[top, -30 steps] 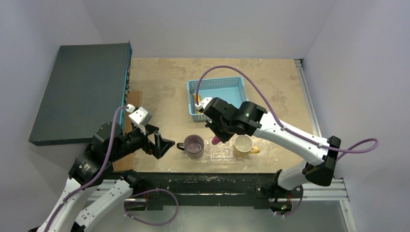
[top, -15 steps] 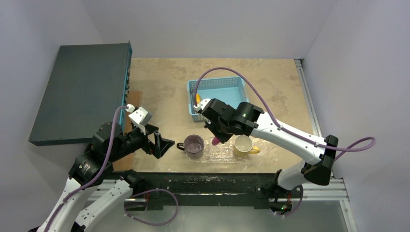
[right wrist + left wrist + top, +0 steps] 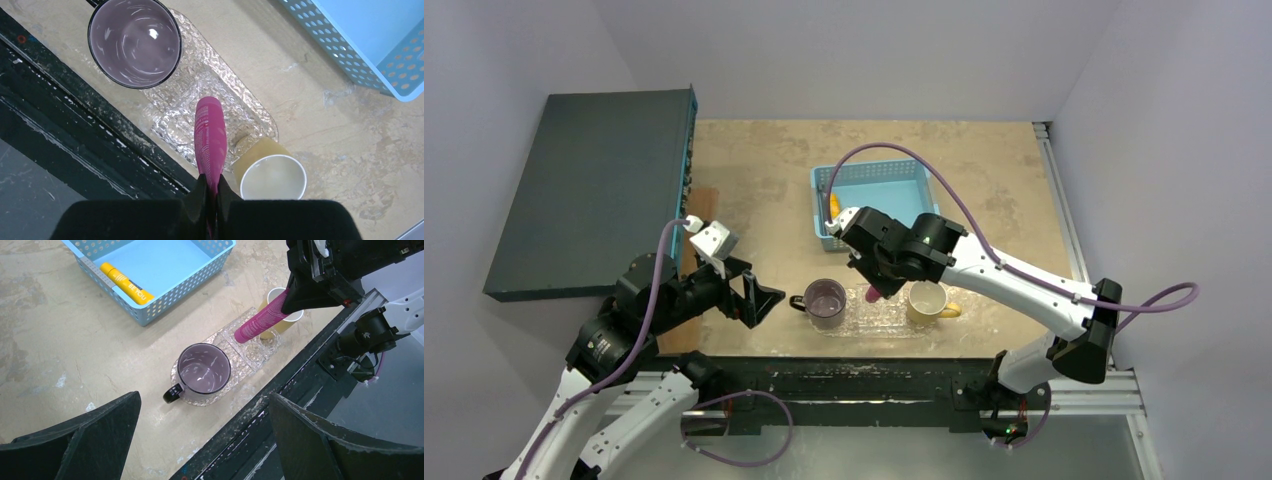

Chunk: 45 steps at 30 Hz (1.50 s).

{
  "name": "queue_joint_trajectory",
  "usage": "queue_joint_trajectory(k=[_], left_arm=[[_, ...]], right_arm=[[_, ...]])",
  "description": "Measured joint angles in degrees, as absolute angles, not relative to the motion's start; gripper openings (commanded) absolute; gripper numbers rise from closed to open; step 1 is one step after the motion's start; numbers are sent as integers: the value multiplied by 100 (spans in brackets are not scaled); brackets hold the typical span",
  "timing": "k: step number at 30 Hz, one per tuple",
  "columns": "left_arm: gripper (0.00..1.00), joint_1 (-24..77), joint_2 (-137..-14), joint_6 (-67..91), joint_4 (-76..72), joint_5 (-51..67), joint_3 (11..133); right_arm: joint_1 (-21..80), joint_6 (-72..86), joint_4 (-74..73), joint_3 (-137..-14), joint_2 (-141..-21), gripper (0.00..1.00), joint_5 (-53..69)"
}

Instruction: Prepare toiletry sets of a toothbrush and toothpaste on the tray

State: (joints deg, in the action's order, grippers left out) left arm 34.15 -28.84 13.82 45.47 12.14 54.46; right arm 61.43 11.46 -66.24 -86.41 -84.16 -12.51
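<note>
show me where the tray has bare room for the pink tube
The tray is bare in its middle, between the purple mug and the yellow mug, right under the pink tube. Both ends are crowded by mugs. Bare tabletop lies between tray and blue basket.

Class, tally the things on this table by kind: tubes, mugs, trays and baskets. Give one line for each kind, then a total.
tubes: 2 (magenta tube, yellow-orange tube)
mugs: 2 (purple mug, yellow mug)
tray: 1
basket: 1
total: 6
</note>
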Motion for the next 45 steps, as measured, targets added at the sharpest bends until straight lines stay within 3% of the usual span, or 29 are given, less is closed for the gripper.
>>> queue_joint_trajectory(k=[45], left_arm=[[100,3415,-2886,1382,4552,1192,5393]], right_arm=[[5992,886,-5892,-8134,-9098,0,-1066]])
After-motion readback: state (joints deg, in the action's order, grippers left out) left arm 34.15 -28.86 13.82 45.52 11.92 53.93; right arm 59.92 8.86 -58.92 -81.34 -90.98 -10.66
